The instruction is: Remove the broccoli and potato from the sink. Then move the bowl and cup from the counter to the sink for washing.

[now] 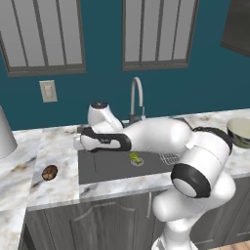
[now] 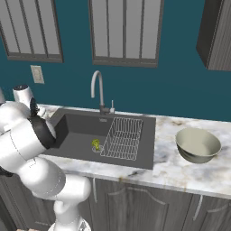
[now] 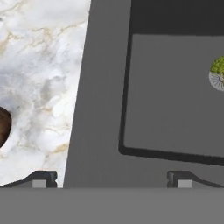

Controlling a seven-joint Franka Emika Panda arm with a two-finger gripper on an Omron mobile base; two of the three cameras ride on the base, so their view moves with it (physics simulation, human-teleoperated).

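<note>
Potato [image 1: 49, 172] out on the marble tabletop [image 1: 58, 188] left of the sink [image 1: 107, 168], lying alone, well apart from the basin's edge; seen too at the left border of the hand view [image 3: 3, 127]. Broccoli [image 1: 134, 157] down in the sink, sitting right on the round drain [image 3: 217, 81], just beside the wire rack [image 2: 122, 137] that fills the basin's right half. Tool [image 3: 111, 178] hanging over the sink's left rim, spread wide, nothing between its tips, one fingertip [image 3: 40, 178] over the marble edge and the other over the dark rim. Arm stretched low across the basin from the right in the left base view. Bowl [image 2: 198, 144] on the tabletop to the right of the sink, upright, cream inside, apart from the basin. Curved chrome faucet [image 2: 97, 90] standing behind the basin against the teal wall [image 2: 180, 90], below the window [image 2: 124, 31]. Wall outlet [image 1: 48, 91] up to the left.
</note>
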